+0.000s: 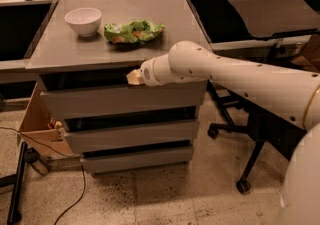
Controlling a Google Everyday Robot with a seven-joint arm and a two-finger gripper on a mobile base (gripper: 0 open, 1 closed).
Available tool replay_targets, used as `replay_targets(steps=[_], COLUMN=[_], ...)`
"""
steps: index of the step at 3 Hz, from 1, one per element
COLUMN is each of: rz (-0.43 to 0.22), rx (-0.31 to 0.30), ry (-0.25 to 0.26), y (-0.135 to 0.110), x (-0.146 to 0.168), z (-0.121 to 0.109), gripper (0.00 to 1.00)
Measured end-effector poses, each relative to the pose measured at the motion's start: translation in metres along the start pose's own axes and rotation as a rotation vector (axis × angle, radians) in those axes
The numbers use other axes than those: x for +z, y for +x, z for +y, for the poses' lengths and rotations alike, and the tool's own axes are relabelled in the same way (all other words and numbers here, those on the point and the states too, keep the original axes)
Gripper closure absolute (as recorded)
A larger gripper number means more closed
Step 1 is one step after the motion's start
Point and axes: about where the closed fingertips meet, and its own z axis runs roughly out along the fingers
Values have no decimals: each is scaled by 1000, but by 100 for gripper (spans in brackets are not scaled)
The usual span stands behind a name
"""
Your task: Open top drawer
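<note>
Speckled floor (175, 194), flat grey top drawer (120, 101), gripper (134, 76) at its upper edge, state unclear

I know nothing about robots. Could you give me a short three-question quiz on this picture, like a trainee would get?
1. True or false: the gripper is at the gap just above the top drawer.
2. What lies beside the white bowl on the cabinet? A) a green crumpled bag B) a red cup C) a banana
3. Fill in: the cabinet shows ___ drawer fronts.

Key: 1 true; 2 A; 3 three.
</note>
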Motion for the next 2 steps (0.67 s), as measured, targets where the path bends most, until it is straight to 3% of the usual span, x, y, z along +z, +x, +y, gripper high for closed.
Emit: replay_targets(steps=[2], rz=[-72], rx=[74], ry=[17], y=[3], x=[32], z=[-27], gripper=[100])
